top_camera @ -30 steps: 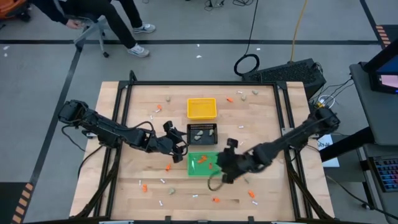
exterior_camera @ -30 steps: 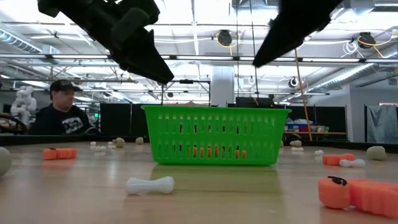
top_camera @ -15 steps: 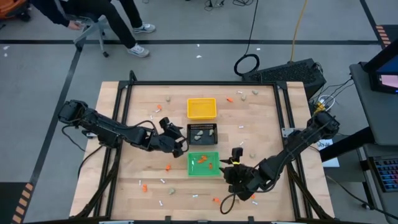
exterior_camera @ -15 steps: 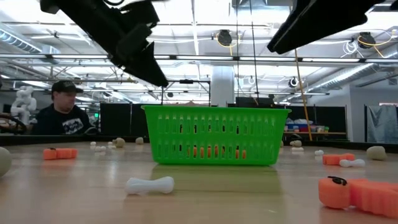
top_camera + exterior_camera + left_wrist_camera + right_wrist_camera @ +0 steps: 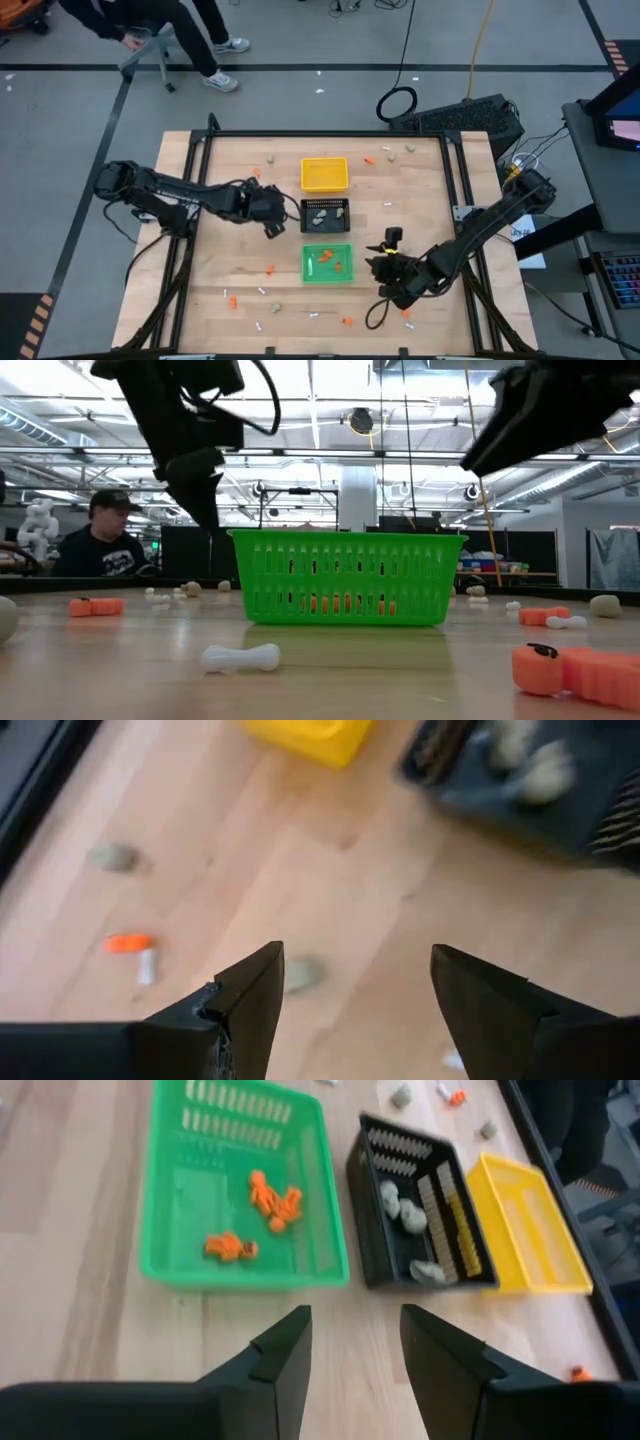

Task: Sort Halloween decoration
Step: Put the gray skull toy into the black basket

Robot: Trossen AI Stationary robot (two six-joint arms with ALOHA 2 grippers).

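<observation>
Tiny orange bits (image 5: 275, 1198) sit in the green tray (image 5: 165, 1230), beige-grey lumps (image 5: 402, 1210) in the black tray (image 5: 372, 1258), more pieces and thin white sticks (image 5: 241, 657) strewn over the table, while left gripper (image 5: 350, 995) and right gripper (image 5: 355, 1345) hover empty, fingers parted.

Worktop (image 5: 420, 200): pale wood planks, visible grain, smooth satin finish, framed in black matt metal rails (image 5: 300, 134). Green tray (image 5: 170, 1200): slotted plastic, slightly glossy. Black tray (image 5: 372, 1240) and yellow tray (image 5: 545, 1240): same ribbed plastic. Orange bits (image 5: 272, 1195): smooth moulded plastic look. Beige-grey lumps (image 5: 400, 1208): dull, rough, stone-like. White stick (image 5: 240, 656): smooth, faint sheen. Left end effector (image 5: 350, 1010) and right end effector (image 5: 355, 1355): matt black plastic fingers.
</observation>
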